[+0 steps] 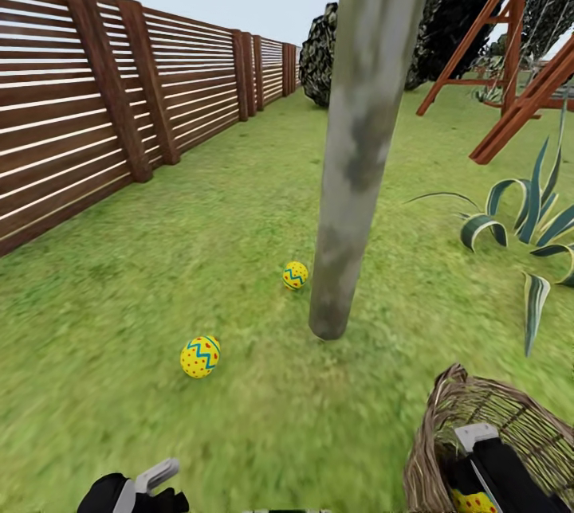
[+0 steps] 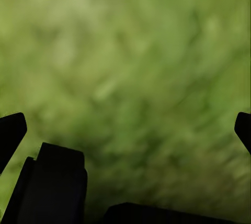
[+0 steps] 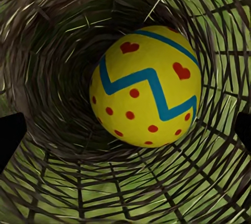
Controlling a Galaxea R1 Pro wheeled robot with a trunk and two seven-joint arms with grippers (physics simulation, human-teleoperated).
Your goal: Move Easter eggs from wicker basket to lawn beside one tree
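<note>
Two yellow Easter eggs lie on the lawn [image 1: 159, 274] by the grey-green trunk of the tree [image 1: 355, 178]: one egg [image 1: 296, 275] just left of its base, another egg [image 1: 200, 356] farther left and nearer me. The wicker basket [image 1: 434, 449] stands at the lower right, nearer me than the trunk. A third egg [image 3: 146, 85] rests inside the wicker basket [image 3: 57, 51]. My right gripper [image 1: 477, 449] reaches into the basket; in the right wrist view this gripper [image 3: 125, 130] is open, its fingertips [image 3: 10, 135] wide on either side of the egg. My left gripper [image 1: 147, 487] hangs open over bare grass.
A brown slatted fence [image 1: 96, 107] runs along the left. A wooden swing frame [image 1: 518, 43] and dark bushes [image 1: 319, 55] stand behind the tree. A spiky striped plant [image 1: 534, 226] grows at the right, just beyond the basket.
</note>
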